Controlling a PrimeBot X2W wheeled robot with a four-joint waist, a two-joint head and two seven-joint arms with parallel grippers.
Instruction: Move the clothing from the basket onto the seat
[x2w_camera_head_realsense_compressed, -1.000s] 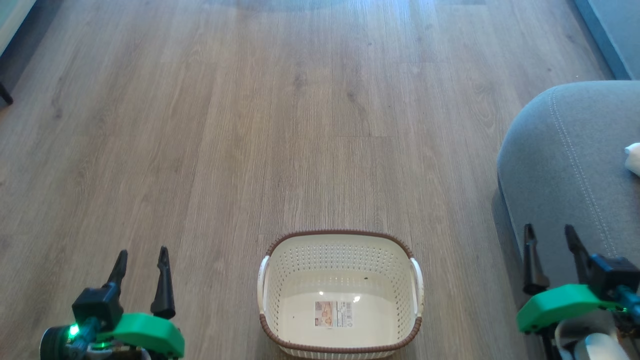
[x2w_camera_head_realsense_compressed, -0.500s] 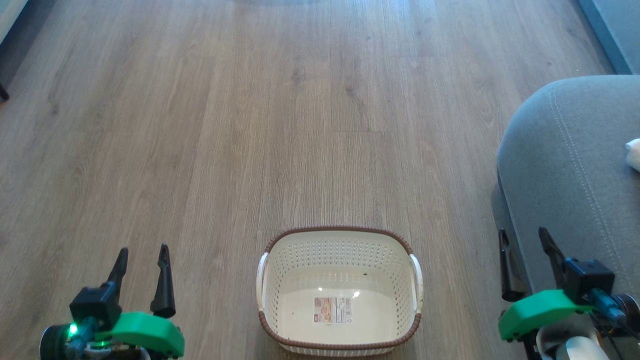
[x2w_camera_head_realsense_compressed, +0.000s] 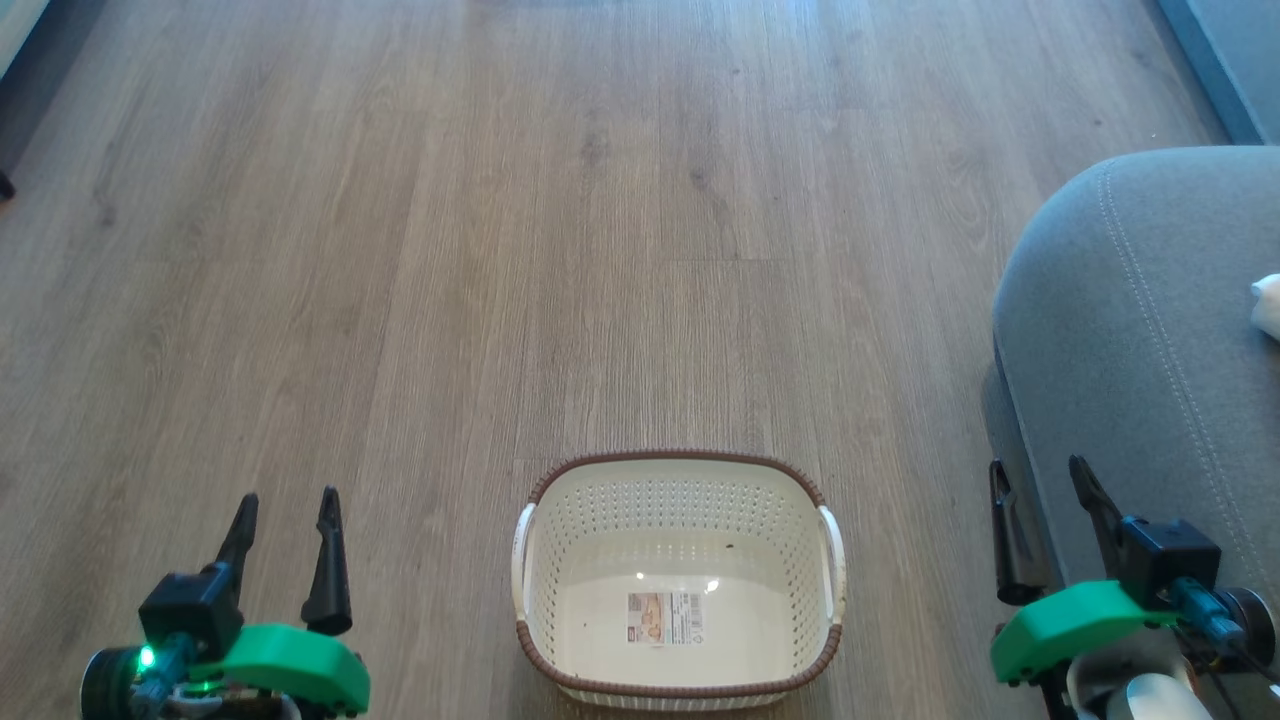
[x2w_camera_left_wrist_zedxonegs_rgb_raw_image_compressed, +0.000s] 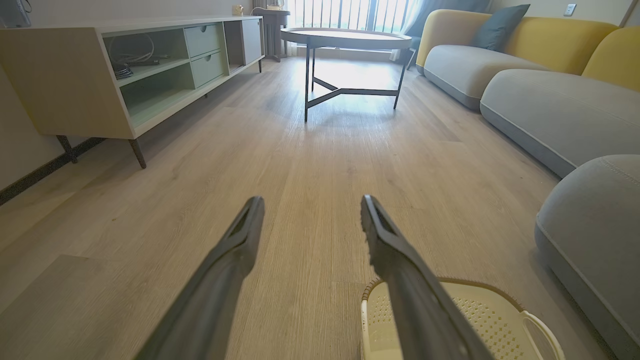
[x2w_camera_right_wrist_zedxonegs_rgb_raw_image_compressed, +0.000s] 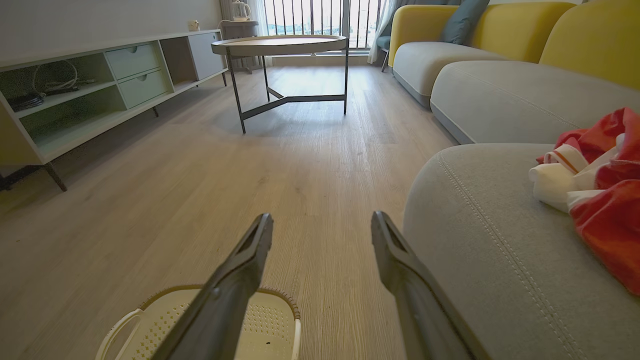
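Observation:
The cream basket (x2w_camera_head_realsense_compressed: 680, 470) with a brown rim stands on the wood floor at the bottom centre, holding nothing but a label; it also shows low in the wrist views (x2w_camera_left_wrist_zedxonegs_rgb_raw_image_compressed: 480, 305) (x2w_camera_right_wrist_zedxonegs_rgb_raw_image_compressed: 272, 320). The grey seat (x2w_camera_head_realsense_compressed: 1130, 330) fills the right side. Red and white clothing (x2w_camera_right_wrist_zedxonegs_rgb_raw_image_compressed: 600, 185) lies bunched on the seat; a white tip of the clothing (x2w_camera_head_realsense_compressed: 1267, 305) peeks in at the head view's right edge. My left gripper (x2w_camera_head_realsense_compressed: 285, 500) hangs open at the lower left, far from the basket. My right gripper (x2w_camera_head_realsense_compressed: 1038, 468) stands open beside the seat's front edge, empty.
A round coffee table (x2w_camera_left_wrist_zedxonegs_rgb_raw_image_compressed: 345, 37) on dark metal legs stands further down the room. A low media cabinet (x2w_camera_left_wrist_zedxonegs_rgb_raw_image_compressed: 125, 70) runs along the left wall. A yellow-backed sofa with grey cushions (x2w_camera_left_wrist_zedxonegs_rgb_raw_image_compressed: 550, 105) lines the right.
My right gripper has drawn left, off the seat's surface toward its front edge. The head camera tilted slightly. The left gripper has not moved.

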